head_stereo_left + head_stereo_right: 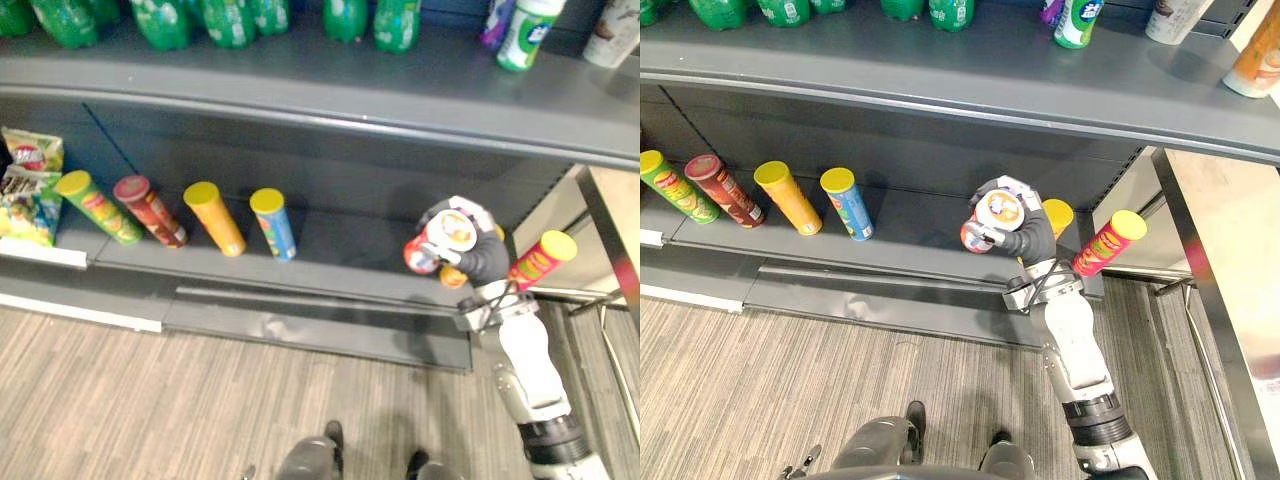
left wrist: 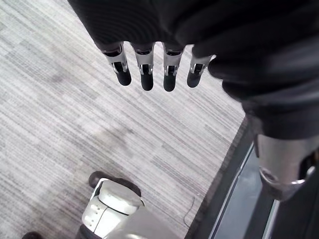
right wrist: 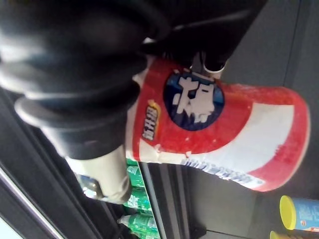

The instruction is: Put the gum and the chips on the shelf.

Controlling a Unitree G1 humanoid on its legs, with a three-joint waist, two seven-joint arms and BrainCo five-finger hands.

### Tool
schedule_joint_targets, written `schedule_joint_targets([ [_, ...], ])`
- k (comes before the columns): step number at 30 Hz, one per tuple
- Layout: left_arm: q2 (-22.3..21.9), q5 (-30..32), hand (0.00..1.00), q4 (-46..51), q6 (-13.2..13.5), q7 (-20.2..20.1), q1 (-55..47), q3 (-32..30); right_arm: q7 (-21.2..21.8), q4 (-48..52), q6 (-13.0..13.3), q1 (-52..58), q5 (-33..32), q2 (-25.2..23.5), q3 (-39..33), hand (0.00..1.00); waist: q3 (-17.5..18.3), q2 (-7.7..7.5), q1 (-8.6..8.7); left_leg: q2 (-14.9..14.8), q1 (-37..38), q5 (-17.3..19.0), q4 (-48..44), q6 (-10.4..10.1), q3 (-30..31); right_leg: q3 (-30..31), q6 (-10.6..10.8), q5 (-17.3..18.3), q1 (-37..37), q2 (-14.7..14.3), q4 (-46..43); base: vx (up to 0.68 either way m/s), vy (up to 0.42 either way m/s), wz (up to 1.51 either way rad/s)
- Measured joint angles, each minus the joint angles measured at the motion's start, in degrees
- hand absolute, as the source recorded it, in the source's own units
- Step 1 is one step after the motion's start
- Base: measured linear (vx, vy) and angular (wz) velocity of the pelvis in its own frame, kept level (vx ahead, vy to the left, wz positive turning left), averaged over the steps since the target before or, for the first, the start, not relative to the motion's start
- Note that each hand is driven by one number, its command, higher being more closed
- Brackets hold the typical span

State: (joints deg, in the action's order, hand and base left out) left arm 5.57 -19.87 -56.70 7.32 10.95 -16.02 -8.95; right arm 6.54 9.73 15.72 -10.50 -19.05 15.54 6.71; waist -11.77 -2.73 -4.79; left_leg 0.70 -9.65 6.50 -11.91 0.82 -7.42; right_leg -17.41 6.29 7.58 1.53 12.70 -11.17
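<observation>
Chips can [image 1: 447, 238], a tall tube with a red body, a sweeping white band and a round dark blue emblem with white lettering. A small orange mark sits beside the emblem, and the lid is pale with an orange tint at its middle. The can is above the right part of the lower shelf [image 1: 340, 245], near the front edge, and tilts so its lid faces up and outward. Whether its base touches the shelf cannot be told.

The right hand [image 1: 1032, 237] grasps the can, with fingers and thumb curled round its upper body just under the lid. Just behind this hand stands an orange can [image 1: 1057, 216] with a yellow lid. A pink can [image 1: 540, 260] with a yellow lid leans at the right end of the shelf.

Four more yellow- or red-lidded cans stand in a row along the left half of the lower shelf: green [image 1: 97, 207], dark red [image 1: 150, 211], orange-yellow [image 1: 216, 219] and blue [image 1: 274, 224]. Chip bags [image 1: 28, 190] stand at the far left edge.

On the upper shelf [image 1: 300, 75], green bottles [image 1: 160, 20] line the back, and a white and green container [image 1: 527, 33] stands toward the right.

The left hand [image 2: 149, 69] hangs over the striped grey floor [image 2: 75, 124], fingers straight and relaxed, holding nothing.
</observation>
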Motion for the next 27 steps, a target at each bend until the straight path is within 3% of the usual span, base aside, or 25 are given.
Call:
schedule_joint_targets([
  [4, -0.2, -0.1, 0.0, -0.4, -0.1, 0.0, -0.4, -0.4, 0.3, 0.0, 0.6, 0.3, 0.0, 0.0, -0.1, 1.0, -0.2, 0.23, 1.45, -2.7, 2.2, -2.9, 5.6, -1.2, -4.8, -1.4, -0.4, 0.2, -0.5, -0.8, 1.2, -0.12, -0.133, 0.18],
  [8, -0.2, 0.1, 0.0, -0.3, 0.0, -0.2, -0.6, -0.4, 0.9, 0.0, 1.0, 0.6, 0.1, 0.0, -0.1, 1.0, -0.2, 0.33, 2.02, -3.0, 5.0, -7.6, 12.0, -1.3, -6.1, -1.4, -0.7, 0.0, -0.5, -1.5, 1.8, -0.04, -0.069, 0.01],
  [13, -0.1, 0.1, 0.0, -0.3, 0.0, -0.8, -0.8, -0.3, 2.4, 0.1, 0.8, 0.6, 0.2, 0.0, 0.1, 1.0, -0.2, 0.25, 2.43, -3.0, 7.8, -10.7, 17.4, -1.6, -7.6, -0.5, -0.6, -2.0, -0.6, -2.5, 3.3, 0.06, -0.007, -0.13],
  [27, 0.6, 2.5, 0.0, 0.8, -0.7, -1.4, -1.6, 0.7, 2.5, 0.1, -4.0, -6.6, 0.0, 3.7, 0.1, 1.0, 1.4, 0.08, 2.97, -3.9, 9.9, -10.6, 17.8, -2.3, -7.6, 0.9, -1.1, -2.6, -2.9, -3.7, 4.4, 0.02, 0.001, -0.02],
])
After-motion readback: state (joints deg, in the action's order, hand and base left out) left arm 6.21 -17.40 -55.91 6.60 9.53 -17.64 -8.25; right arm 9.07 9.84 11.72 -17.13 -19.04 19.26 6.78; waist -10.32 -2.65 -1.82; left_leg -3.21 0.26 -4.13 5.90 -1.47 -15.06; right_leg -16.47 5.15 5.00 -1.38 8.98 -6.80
